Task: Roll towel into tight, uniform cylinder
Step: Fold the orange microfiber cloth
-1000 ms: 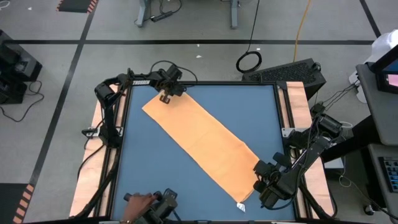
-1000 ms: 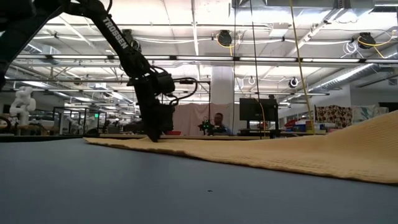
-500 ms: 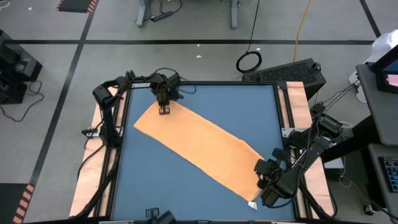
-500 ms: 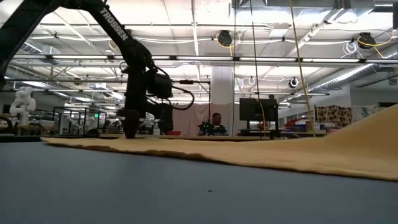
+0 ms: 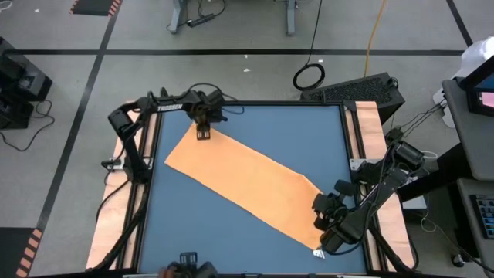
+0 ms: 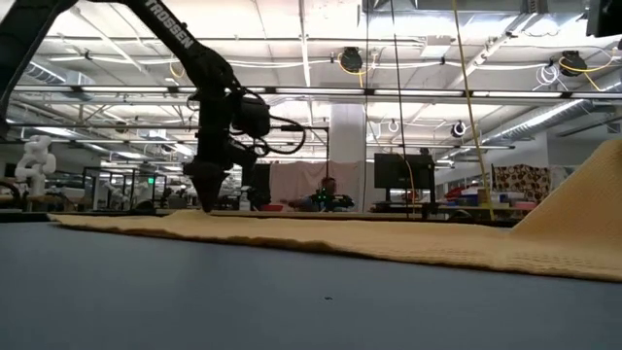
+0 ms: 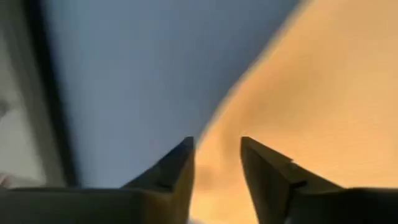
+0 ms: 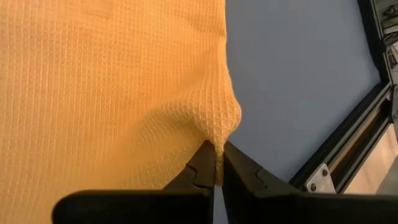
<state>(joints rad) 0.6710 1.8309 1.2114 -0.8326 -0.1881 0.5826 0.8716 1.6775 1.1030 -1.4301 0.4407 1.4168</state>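
The orange-yellow towel (image 5: 247,181) lies flat as a long strip, slanting across the blue table (image 5: 309,139) from the far left to the near right. Its white tag (image 5: 318,253) is at the near right end. My left gripper (image 5: 203,133) hangs open, pointing down, just above the towel's far left corner (image 7: 311,93), with the cloth's edge below its fingers (image 7: 214,152). My right gripper (image 5: 323,225) is shut on the towel's near right end. That end rises off the table in the low view (image 6: 583,194). My right gripper pinches a small puckered fold at the towel's edge (image 8: 219,138) between its two fingers, near the near right end. The fingers slant down from the table's right side. The cloth is drawn up into a peak at the hold, and the rest lies on the table.
Dark frame rails (image 5: 351,139) border the blue table, with wooden side strips (image 5: 116,201) outside them. A dark gripper-like device is in a person's hand at the near edge. There is bare blue surface at the far right and the near left of the towel.
My left gripper dragged the towel's far left corner toward the table's left and near edges while its wrist rolled, so the strip turned about and lies at a flatter slant. The gripper has then risen a little off the cloth. The right end stayed pinched and stands a bit steeper.
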